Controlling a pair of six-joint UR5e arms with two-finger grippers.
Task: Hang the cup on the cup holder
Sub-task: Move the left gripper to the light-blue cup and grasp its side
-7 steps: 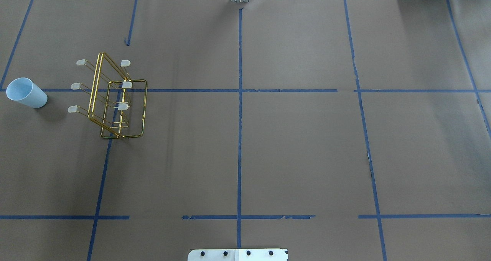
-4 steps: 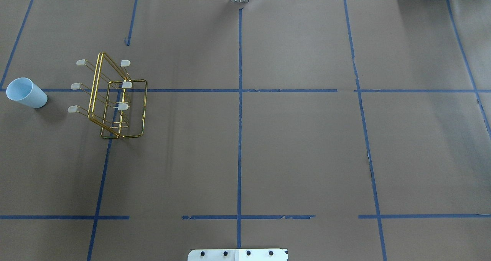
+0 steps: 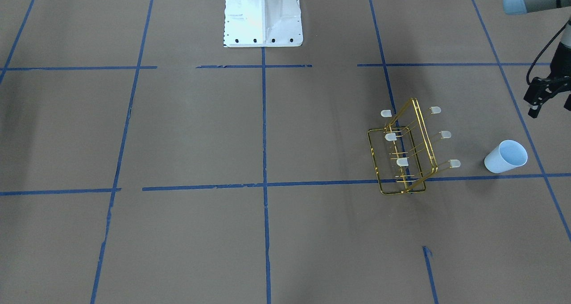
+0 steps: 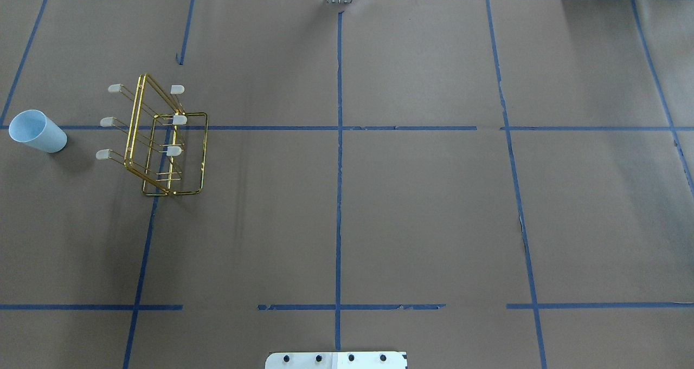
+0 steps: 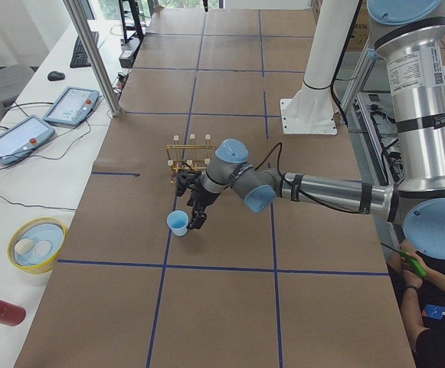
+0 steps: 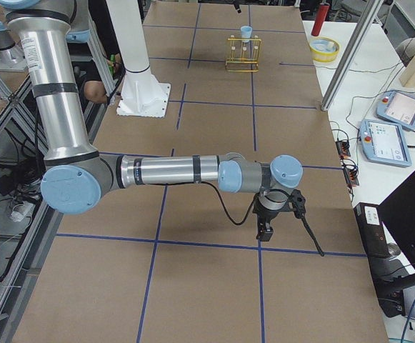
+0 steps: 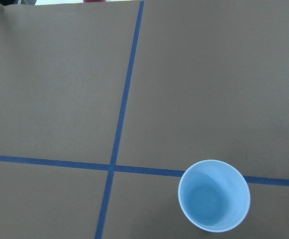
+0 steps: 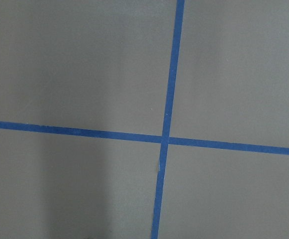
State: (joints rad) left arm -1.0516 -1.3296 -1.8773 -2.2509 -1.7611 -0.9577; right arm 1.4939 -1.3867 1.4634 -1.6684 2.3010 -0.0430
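Unmoved since earlier, small pale-blue plastic tumbler stands upright, left of gold wire rack; left gripper and right gripper spread: yes.

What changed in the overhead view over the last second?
Nothing visibly changed. The cup stands mouth-up in the same spot, left of the cup holder and apart from it, and no arm shows in that view.
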